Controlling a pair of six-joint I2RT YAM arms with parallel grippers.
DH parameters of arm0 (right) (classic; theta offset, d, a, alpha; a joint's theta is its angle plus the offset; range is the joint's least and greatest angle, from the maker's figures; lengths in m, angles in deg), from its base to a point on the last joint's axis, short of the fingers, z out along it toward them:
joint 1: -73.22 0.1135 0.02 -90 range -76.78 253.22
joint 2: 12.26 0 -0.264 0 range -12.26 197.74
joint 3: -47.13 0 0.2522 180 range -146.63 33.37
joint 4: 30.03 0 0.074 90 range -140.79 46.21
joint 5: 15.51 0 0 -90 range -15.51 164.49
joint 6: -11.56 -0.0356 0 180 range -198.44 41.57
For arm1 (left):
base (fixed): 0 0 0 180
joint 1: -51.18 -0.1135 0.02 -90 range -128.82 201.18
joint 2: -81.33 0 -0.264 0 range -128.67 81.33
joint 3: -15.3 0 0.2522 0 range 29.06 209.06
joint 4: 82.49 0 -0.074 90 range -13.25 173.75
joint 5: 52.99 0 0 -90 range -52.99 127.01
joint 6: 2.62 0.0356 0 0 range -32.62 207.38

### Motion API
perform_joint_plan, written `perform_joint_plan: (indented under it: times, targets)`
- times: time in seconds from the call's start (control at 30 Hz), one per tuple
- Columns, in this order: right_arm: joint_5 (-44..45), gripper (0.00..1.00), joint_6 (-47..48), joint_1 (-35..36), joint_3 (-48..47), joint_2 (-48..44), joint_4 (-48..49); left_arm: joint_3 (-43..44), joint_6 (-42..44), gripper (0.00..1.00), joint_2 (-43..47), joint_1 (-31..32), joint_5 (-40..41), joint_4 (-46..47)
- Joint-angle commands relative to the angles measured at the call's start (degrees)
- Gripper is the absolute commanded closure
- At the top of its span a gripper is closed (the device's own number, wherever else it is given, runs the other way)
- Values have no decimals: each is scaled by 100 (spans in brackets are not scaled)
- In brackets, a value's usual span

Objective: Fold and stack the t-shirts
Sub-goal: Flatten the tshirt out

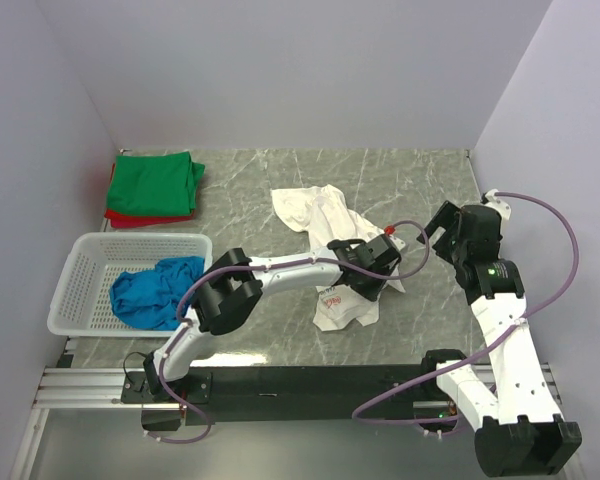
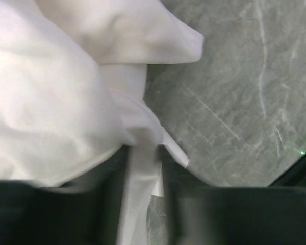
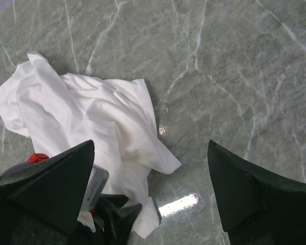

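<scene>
A crumpled white t-shirt [image 1: 325, 215] with red print lies mid-table. My left gripper [image 1: 373, 262] sits low over its right side. In the left wrist view a strip of the white t-shirt [image 2: 66, 102] runs between the dark fingers [image 2: 109, 204], and the left gripper [image 2: 145, 171] is closing on it. My right gripper [image 1: 442, 232] hovers to the right of the shirt; its view shows the right gripper [image 3: 151, 148] open and empty above the white t-shirt [image 3: 92, 112]. A folded green t-shirt [image 1: 156, 182] lies on a red one [image 1: 130, 220] at the back left. A blue t-shirt [image 1: 156, 290] is bunched in the basket.
A white lattice basket [image 1: 85, 250] stands at the left near the table's front edge. White walls close off the table on the left, back and right. Marbled grey tabletop [image 1: 420, 180] shows between the shirt and the right wall. The left arm reaches across the front.
</scene>
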Motion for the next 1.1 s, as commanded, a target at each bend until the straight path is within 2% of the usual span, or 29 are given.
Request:
perform_joint_plan:
  times: [0.0, 0.03, 0.13, 0.17, 0.33, 0.5, 0.67, 0.8, 0.93, 1.07]
  targets:
    - [5, 2, 5, 17, -124, -120, 71, 103, 189, 73, -123, -26, 451, -49]
    - [-4, 2, -12, 17, -123, -120, 80, -55, 154, 84, -114, -52, 452, -22]
    - [-31, 2, -12, 26, -132, -94, 97, -267, 75, 98, -18, -201, 330, 100]
    - [-13, 2, -3, 34, -132, -85, 106, -424, 5, 99, 104, -237, 294, 162]
    - [31, 2, 14, 35, -115, -50, 132, -689, -311, 100, 597, -658, -31, 452]
    - [-92, 2, 32, 35, 174, -24, 255, -777, -865, 99, 1528, -1281, -171, 584]
    - [-558, 6, 313, 70, 571, 143, 633, -988, -1322, 100, 2205, -1844, -471, 708]
    - [-1170, 8, 768, 131, 641, 363, 774, -1452, -1884, 100, 2714, -2633, -348, 750]
    - [-1463, 13, 1183, 438, 527, 846, 643, -2129, -2236, 100, 3216, -3189, -110, 883]
    - [-1358, 14, 1403, 1263, 536, 1268, 476, -2341, -2438, 100, 3235, -3480, 372, 410]
